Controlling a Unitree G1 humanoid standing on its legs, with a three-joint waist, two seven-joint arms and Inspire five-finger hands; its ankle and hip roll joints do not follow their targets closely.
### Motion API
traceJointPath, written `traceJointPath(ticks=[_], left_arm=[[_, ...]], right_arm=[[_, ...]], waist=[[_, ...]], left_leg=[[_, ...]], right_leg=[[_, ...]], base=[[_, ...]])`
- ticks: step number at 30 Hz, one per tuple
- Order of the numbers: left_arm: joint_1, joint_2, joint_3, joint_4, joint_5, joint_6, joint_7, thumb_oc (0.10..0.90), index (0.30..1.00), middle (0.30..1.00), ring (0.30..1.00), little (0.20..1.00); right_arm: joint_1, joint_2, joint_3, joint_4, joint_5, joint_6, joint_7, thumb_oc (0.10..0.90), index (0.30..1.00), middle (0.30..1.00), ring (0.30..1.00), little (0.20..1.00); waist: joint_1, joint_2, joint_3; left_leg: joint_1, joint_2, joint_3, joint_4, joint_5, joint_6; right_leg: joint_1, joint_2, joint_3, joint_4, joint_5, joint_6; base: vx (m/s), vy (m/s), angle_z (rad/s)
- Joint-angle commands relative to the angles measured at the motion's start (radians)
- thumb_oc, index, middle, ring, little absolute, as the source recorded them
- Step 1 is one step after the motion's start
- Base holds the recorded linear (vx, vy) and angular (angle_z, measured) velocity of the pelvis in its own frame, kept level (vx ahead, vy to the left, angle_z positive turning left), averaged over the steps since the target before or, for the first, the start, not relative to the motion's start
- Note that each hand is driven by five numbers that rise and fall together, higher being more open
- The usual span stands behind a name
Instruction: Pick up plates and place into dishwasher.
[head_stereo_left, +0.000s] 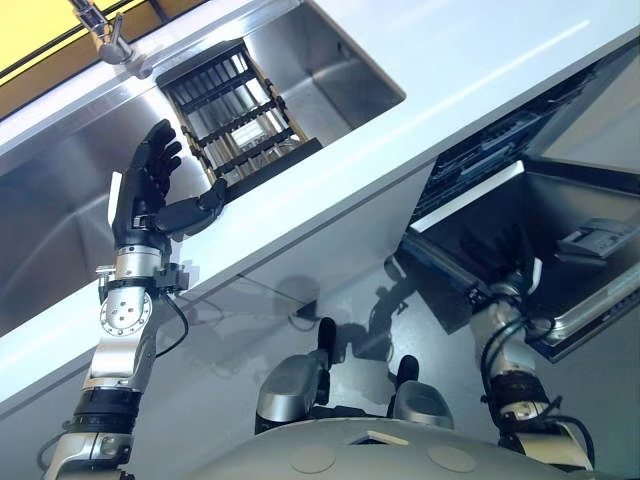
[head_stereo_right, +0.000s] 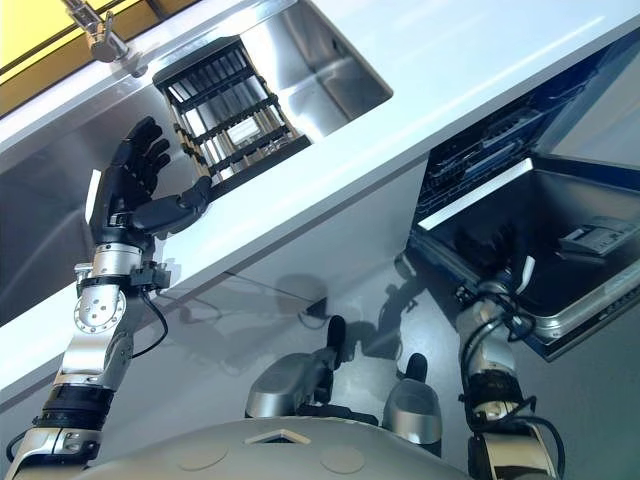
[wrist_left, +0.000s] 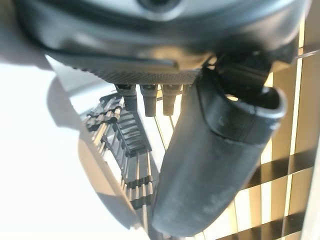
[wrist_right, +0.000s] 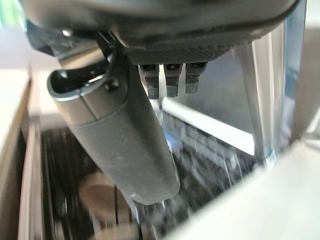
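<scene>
The left robot hand (head_stereo_left: 150, 190) hovers spread and empty, just short of the dish rack (head_stereo_left: 235, 110) in the sink (head_stereo_left: 340, 60). I make out no plates there. The right robot hand (head_stereo_left: 505, 262), fingers spread, is at the open dishwasher (head_stereo_left: 560, 215). Reaching phase; next, find a plate.

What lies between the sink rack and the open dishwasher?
In the left eye view, bare white countertop lies between the rack and the dishwasher.
</scene>
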Motion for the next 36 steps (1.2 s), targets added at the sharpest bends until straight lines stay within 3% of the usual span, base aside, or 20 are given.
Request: traceJointPath(ticks=[1,4,9,13,17,25,29,32,33,36], left_arm=[[-0.01,0.025,0.069,-0.052,0.031,-0.063,-0.021,0.8,0.9,0.9,0.9,0.9],[-0.01,0.031,0.082,-0.048,0.03,-0.061,-0.036,0.8,0.9,0.9,0.9,0.9],[-0.017,0.05,0.106,-0.043,0.025,-0.043,-0.041,0.8,0.9,0.9,0.9,0.9],[-0.005,0.068,0.155,-0.029,0.016,-0.035,-0.064,0.8,0.9,0.9,0.9,0.9],[-0.007,0.08,0.182,0.0,0.007,-0.039,-0.085,0.8,0.9,0.9,0.9,0.9],[-0.046,0.128,0.158,0.019,0.007,-0.029,-0.076,0.8,0.9,0.9,0.9,0.9],[-0.07,0.142,0.123,0.013,0.007,-0.014,-0.055,0.8,0.9,0.9,0.9,0.9],[-0.1,0.144,0.091,0.011,0.013,-0.013,-0.035,0.8,0.9,0.9,0.9,0.9],[-0.125,0.14,0.07,0.012,0.02,-0.02,-0.014,0.8,0.9,0.9,0.9,0.9],[-0.213,0.151,0.035,0.041,0.012,-0.066,0.039,0.8,0.9,0.9,0.9,0.9]], right_arm=[[-0.019,-0.039,-0.018,-0.086,0.0,-0.123,0.002,0.8,0.9,0.9,0.9,0.9],[0.001,-0.041,-0.042,-0.079,-0.025,-0.147,-0.042,0.8,0.9,0.9,0.9,0.9],[0.024,-0.072,-0.066,-0.088,-0.203,-0.15,-0.12,0.8,0.9,0.9,0.9,0.9],[0.059,-0.119,-0.118,-0.109,-0.268,-0.149,-0.071,0.8,0.9,0.9,0.9,0.9],[0.085,-0.143,-0.167,-0.07,-0.222,-0.153,-0.037,0.8,0.9,0.9,0.9,0.9],[0.091,-0.164,-0.231,0.065,-0.091,-0.176,-0.115,0.8,0.9,0.9,0.9,0.9],[0.075,-0.176,-0.241,0.101,0.006,-0.161,-0.071,0.8,0.9,0.9,0.9,0.9],[0.057,-0.205,-0.238,0.117,0.127,-0.158,0.035,0.8,0.9,0.9,0.9,0.9],[0.036,-0.226,-0.233,0.117,0.257,-0.147,0.153,0.8,0.9,0.9,0.9,0.9],[-0.053,-0.281,-0.215,0.133,0.496,-0.114,0.334,0.8,0.9,0.9,0.9,0.9]], waist=[[-0.022,-0.018,-0.122],[-0.029,-0.027,-0.134],[-0.042,-0.041,-0.15],[-0.06,-0.063,-0.156],[-0.073,-0.077,-0.158],[-0.091,-0.073,-0.158],[-0.097,-0.056,-0.151],[-0.102,-0.038,-0.13],[-0.104,-0.024,-0.114],[-0.104,0.008,-0.047]], left_leg=[[0.064,-0.073,0.054,0.073,-0.194,0.04],[0.082,-0.069,0.061,0.059,-0.196,0.04],[0.103,-0.058,0.073,0.042,-0.199,0.04],[0.109,-0.046,0.088,0.062,-0.219,0.043],[0.112,-0.038,0.097,0.079,-0.233,0.046],[0.121,-0.028,0.096,0.09,-0.242,0.044],[0.115,-0.027,0.088,0.096,-0.237,0.039],[0.081,-0.028,0.075,0.117,-0.229,0.032],[0.046,-0.03,0.067,0.137,-0.223,0.026],[-0.075,-0.038,0.056,0.206,-0.213,0.011]], right_leg=[[-0.105,0.016,0.017,0.074,0.012,-0.007],[-0.089,0.023,0.019,0.062,0.013,-0.004],[-0.072,0.034,0.026,0.06,0.005,-0.003],[-0.07,0.049,0.039,0.084,-0.018,-0.007],[-0.07,0.06,0.046,0.109,-0.036,-0.012],[-0.068,0.077,0.053,0.142,-0.062,-0.023],[-0.076,0.077,0.05,0.167,-0.078,-0.03],[-0.111,0.071,0.046,0.211,-0.097,-0.039],[-0.146,0.066,0.043,0.245,-0.111,-0.047],[-0.253,0.056,0.038,0.323,-0.143,-0.067]], base=[[0.02,-0.067,-0.14],[0.01,-0.068,-0.14],[-0.02,-0.081,-0.09],[-0.05,-0.12,-0.11],[-0.01,-0.11,-0.15],[0.04,-0.091,-0.12],[0.07,-0.039,-0.03],[0.0,-0.01,0.0],[-0.09,0.003,0.0],[-0.33,0.001,0.05]])
